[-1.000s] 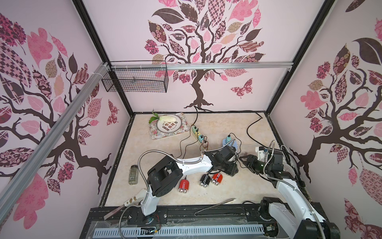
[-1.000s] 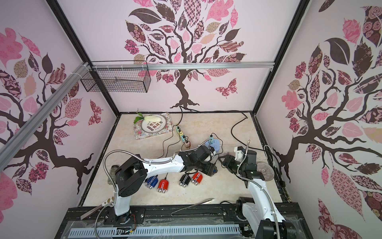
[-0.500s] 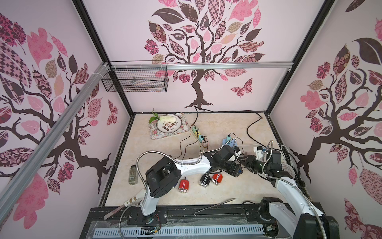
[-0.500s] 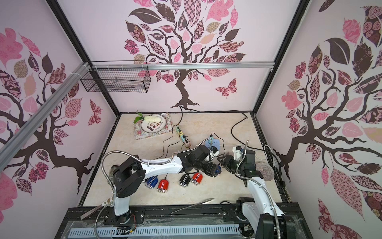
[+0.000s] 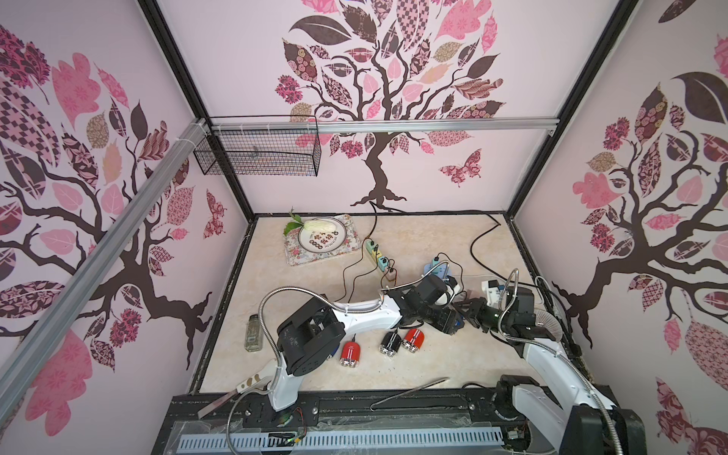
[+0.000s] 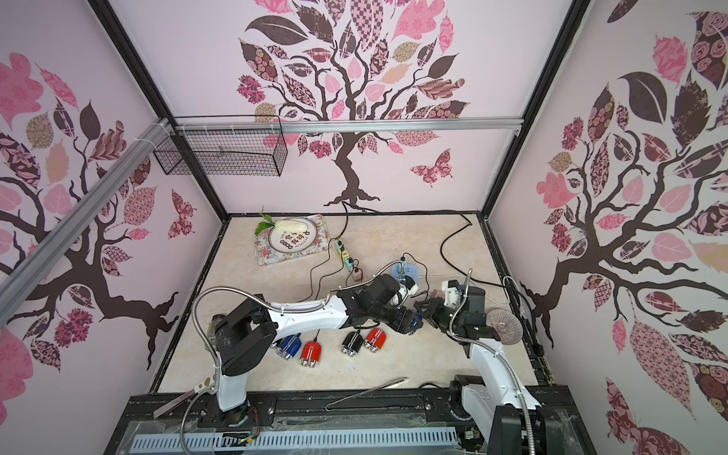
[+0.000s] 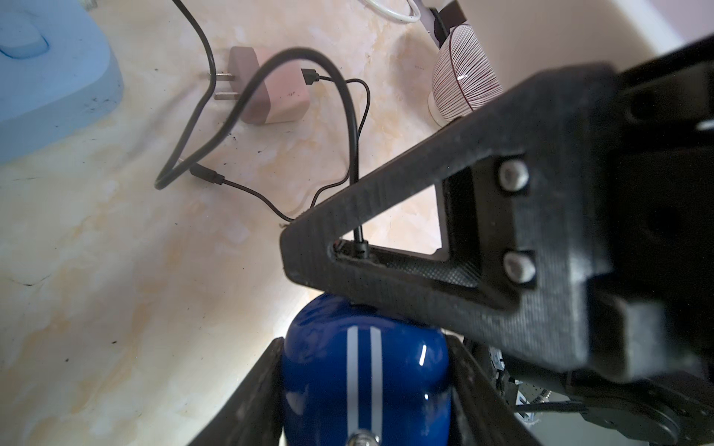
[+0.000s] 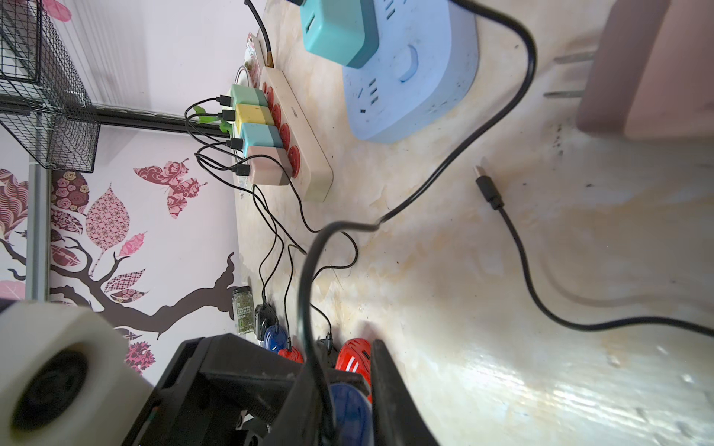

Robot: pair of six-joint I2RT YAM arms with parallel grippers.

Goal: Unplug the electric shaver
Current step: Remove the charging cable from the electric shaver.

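The left fingers [image 7: 255, 394] stand about half open and clamp the blue electric shaver [image 7: 363, 370] by its two sides, an inner face pressed to each flank of the glossy shell. The right fingers [image 7: 405, 285] stand close around the black cable [image 7: 353, 127] just where its plug enters the shaver's end. In the right wrist view the cable drops between them with a sliver of gap, so I cannot tell whether they pinch it. The left arm [image 5: 366, 313] lies stretched low across the desk [image 5: 433, 370] toward the robot's right. The right arm [image 5: 551, 358] bends forward from its base, its wrist turned to face the left one, so the fingertips meet. The shaver sits low over the desk between the blue power strip [image 7: 50, 77] and a red shaver [image 5: 413, 338].
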